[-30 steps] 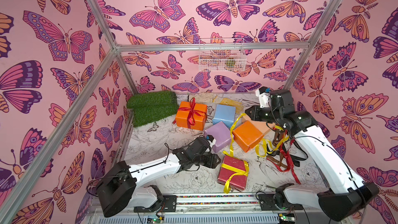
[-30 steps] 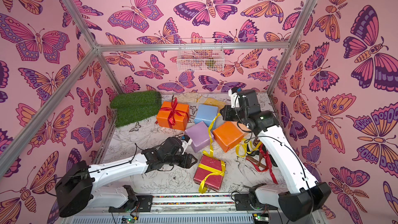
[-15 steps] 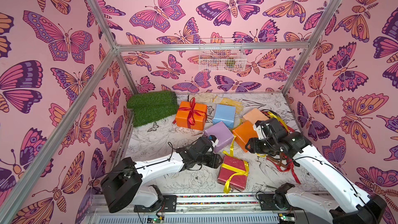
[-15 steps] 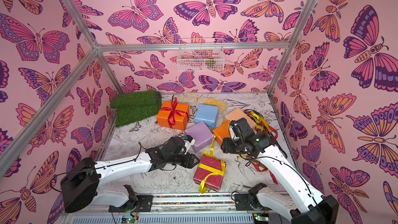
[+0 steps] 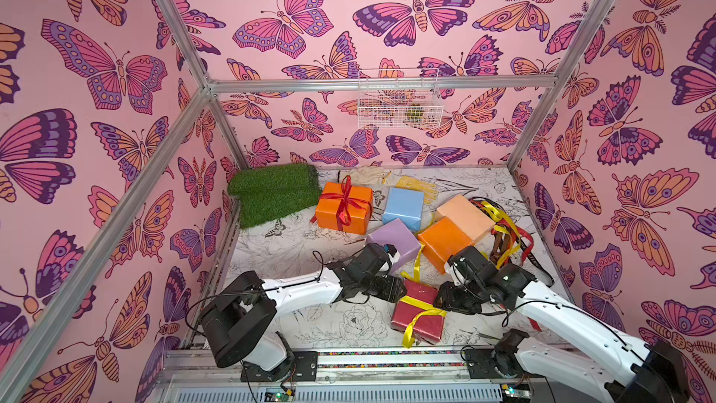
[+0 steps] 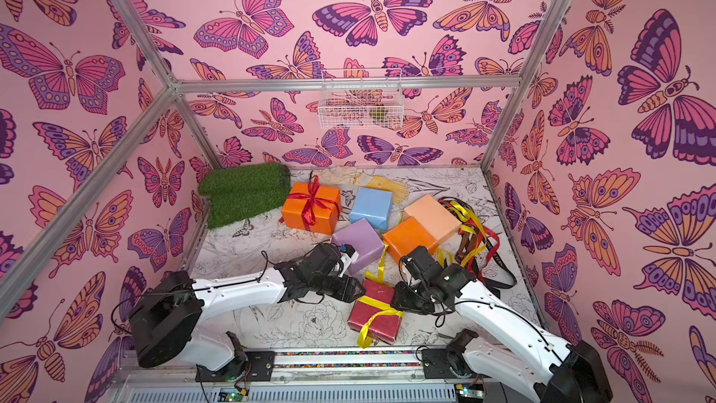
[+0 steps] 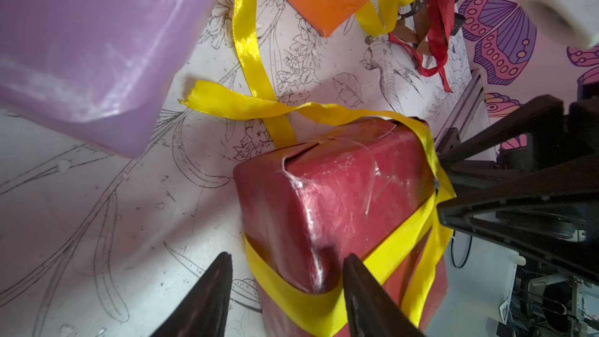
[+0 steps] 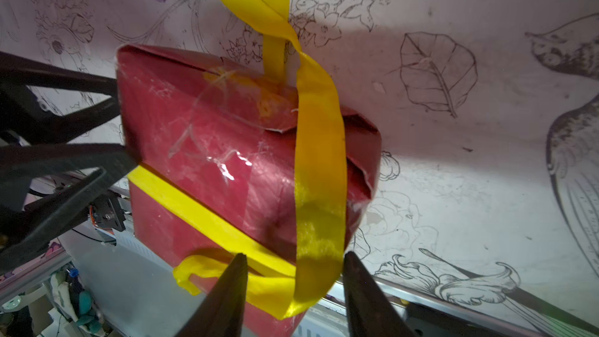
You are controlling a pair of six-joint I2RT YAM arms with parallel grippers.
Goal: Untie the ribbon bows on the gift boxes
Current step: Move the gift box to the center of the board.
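- In both top views the play is low in the centre of the frame. The dark red box [image 5: 431,328] lies flat with its yellow ribbon [image 5: 421,304] slack across it. The left gripper [image 5: 396,291] is at its left edge and the right gripper [image 5: 442,301] at its right edge. From up here I cannot tell how wide either stands.
- Up and left of centre, the orange box [image 5: 329,215] carries a tied red bow [image 5: 346,198]. The lilac box [image 5: 395,238], light blue box [image 5: 403,207], peach box [image 5: 465,213] and second orange box [image 5: 445,242] show bare paper. A heap of loose ribbons [image 5: 503,226] lies at the right. My read: the yellow one is in hand, and the red bow comes last.
- Left wrist view: the jaws stand partly apart, straddling a corner of the dark red box where a yellow band wraps it. One finger [image 7: 363,293] sits over the paper; whether it touches, I cannot tell. The other is clear, over the table, so nothing is pinched. The ribbon's tails trail off loose past the lilac box.
- Right wrist view: the jaws are likewise partly apart, with a slack yellow band and a curled loop between them, and nothing is clamped. There is no bow here, only a loose crossing beyond the box.
- Next move, as I judge it: close on that slack band and draw it off the corner while the other gripper steadies the box.
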